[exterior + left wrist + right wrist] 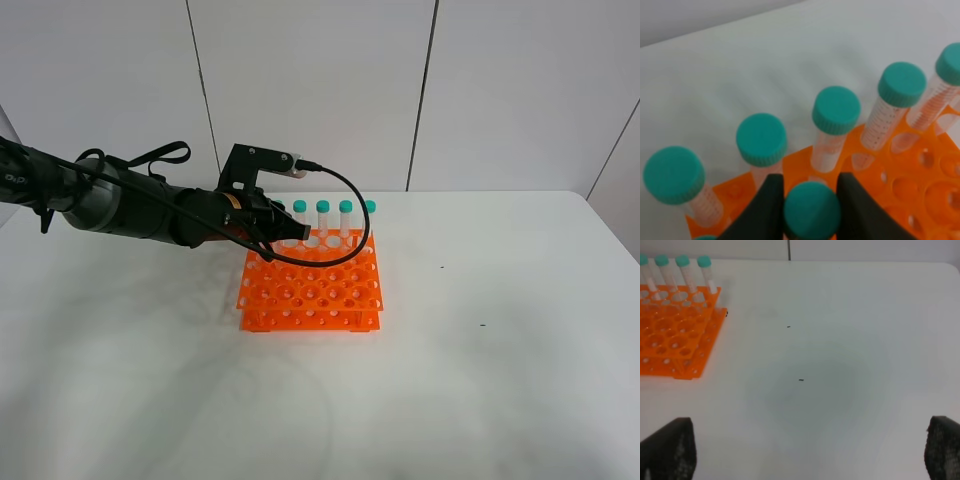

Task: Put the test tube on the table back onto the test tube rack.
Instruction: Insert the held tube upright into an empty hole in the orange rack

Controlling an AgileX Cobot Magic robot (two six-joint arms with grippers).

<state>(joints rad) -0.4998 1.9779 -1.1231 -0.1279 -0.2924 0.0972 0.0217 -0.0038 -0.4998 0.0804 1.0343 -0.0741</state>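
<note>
- The left fingers (767,200) are closed on the test tube (812,210), one pressing each side at its green cap.
- The held tube hangs over the back left part of the orange rack (312,285), just in front of a row of other capped tubes (836,111). Its tip is hidden.
- The right fingers (667,450) are spread wide and hold nothing, above the white tabletop (840,365) and well apart from the rack.

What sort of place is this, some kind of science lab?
Likely a robot test bench rather than a working lab: a plain white table, one orange test tube rack with teal-capped tubes, and a robot's left hand gripping a test tube.
</note>
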